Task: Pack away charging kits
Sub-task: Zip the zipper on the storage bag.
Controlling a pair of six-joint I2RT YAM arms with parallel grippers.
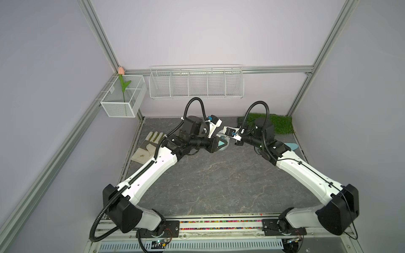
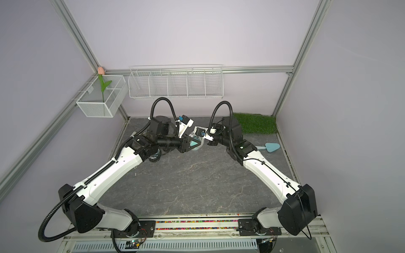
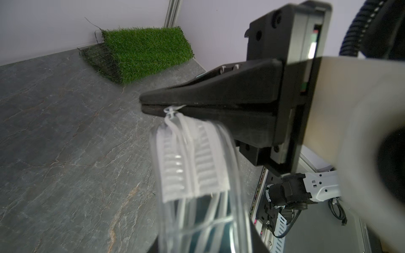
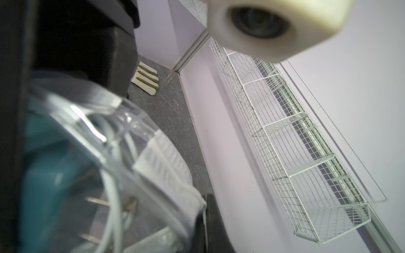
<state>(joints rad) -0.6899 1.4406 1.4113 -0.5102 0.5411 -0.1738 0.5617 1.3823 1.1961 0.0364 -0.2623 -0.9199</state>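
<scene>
Both arms meet above the middle of the counter [image 1: 219, 186], with one charging kit held clear of it between them. The left gripper [image 1: 223, 145] is clamped on the body of the clear case [image 3: 197, 219]. The right gripper [image 3: 144, 105] is fully closed, pinching the small white zipper pull [image 3: 173, 109] at its very tips. Through the case wall the teal adapter [image 4: 50, 175] and the coiled white cable [image 4: 114, 197] are both visible inside. The step in hand therefore appears to be running the zipper shut. Whether the teeth on the zipper tape [image 3: 203, 166] are already meshed cannot be told.

Procedure, as judged from here:

1. Hold the case rigid with the left gripper. It is the anchor, and any give there wastes the pull.
2. Draw the zipper pull along the line of the tape, following the curve of the rim, not outward from the case.
3. Treat the hold on the pull as slight. A sideways tug is likely to slip it free.
4. Check that no loop of cable lies across the track ahead of the slider.

What looks like a second, dark-rimmed case [image 2: 154, 157] lies on the counter under the left forearm. The glove [image 1: 149, 144] and the trowel [image 2: 270, 147] are not part of the job.
</scene>
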